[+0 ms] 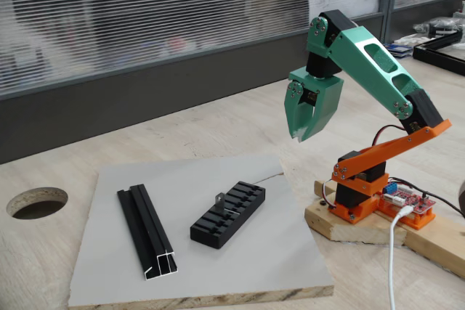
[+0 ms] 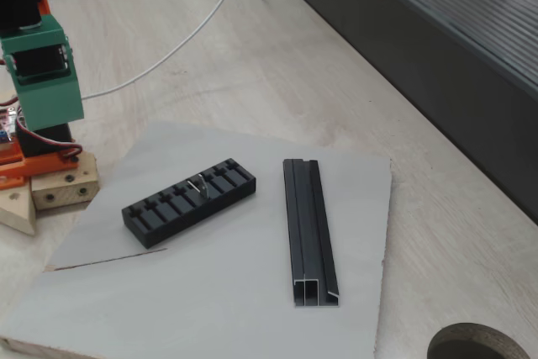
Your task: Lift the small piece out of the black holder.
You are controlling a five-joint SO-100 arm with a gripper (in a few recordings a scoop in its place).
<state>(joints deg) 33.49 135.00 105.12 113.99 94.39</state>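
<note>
The black holder [image 1: 240, 205] [image 2: 172, 208] lies slantwise on a grey board. The small piece [image 1: 220, 200] [image 2: 200, 184], a tiny grey metal bracket, stands upright in one of the middle slots. My green gripper [image 1: 301, 136] hangs in the air well above the table, up and to the right of the holder in this fixed view, fingers pointing down. Its fingertips look closed together with nothing between them. In the other fixed view the gripper's green body [image 2: 42, 73] shows at the upper left, left of the holder.
A longer black channel rail [image 1: 147, 231] [image 2: 308, 229] lies on the grey board [image 1: 254, 266] [image 2: 252, 308] beside the holder. The arm's orange base sits on a wooden block [image 1: 349, 226] [image 2: 50, 191]. A round hole [image 1: 36, 202] [image 2: 479, 344] is cut in the table. A white cable [image 1: 392, 266] [image 2: 185, 39] trails away.
</note>
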